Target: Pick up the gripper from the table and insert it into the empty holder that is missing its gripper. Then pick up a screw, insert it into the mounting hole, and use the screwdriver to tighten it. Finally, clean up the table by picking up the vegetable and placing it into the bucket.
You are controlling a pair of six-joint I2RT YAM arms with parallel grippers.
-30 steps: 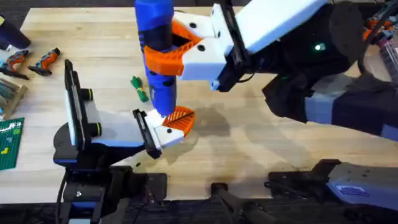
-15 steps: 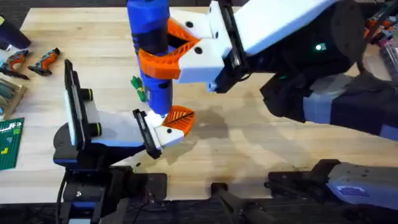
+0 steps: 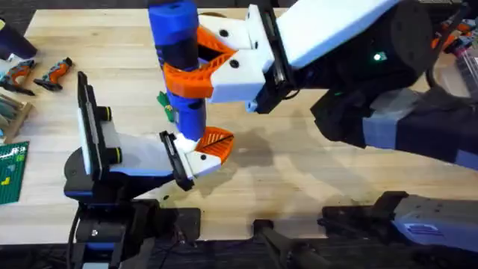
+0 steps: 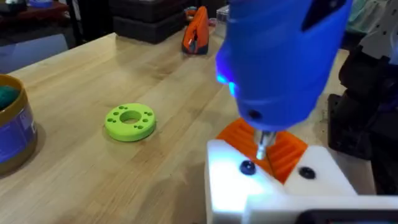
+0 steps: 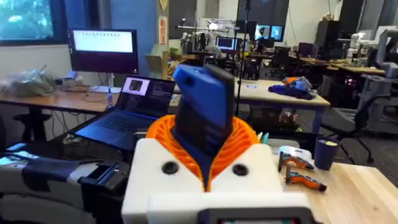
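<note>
My right gripper (image 3: 196, 69) is shut on the blue screwdriver (image 3: 179, 71), holding it nearly upright between its orange pads (image 5: 163, 134). The screwdriver's metal bit (image 4: 262, 144) points down at the white holder (image 4: 273, 186), close to a dark screw (image 4: 247, 168). The orange gripper (image 4: 283, 152) sits in that holder, at the end of my left arm, low over the table (image 3: 213, 142). The green vegetable (image 3: 166, 106) lies just behind the screwdriver, partly hidden. The blue bucket with a tan rim (image 4: 13, 134) stands farther off.
A lime-green disc (image 4: 130, 121) lies on the table between the holder and the bucket. Two orange-and-black tools (image 3: 54, 71) rest at the far left, with a green board (image 3: 11, 172) at the left edge. My right arm (image 3: 358, 82) spans the right half.
The right gripper has shifted a little to the left with the screwdriver, whose top now leans further left. The bit stays over the holder. The left arm has not moved.
</note>
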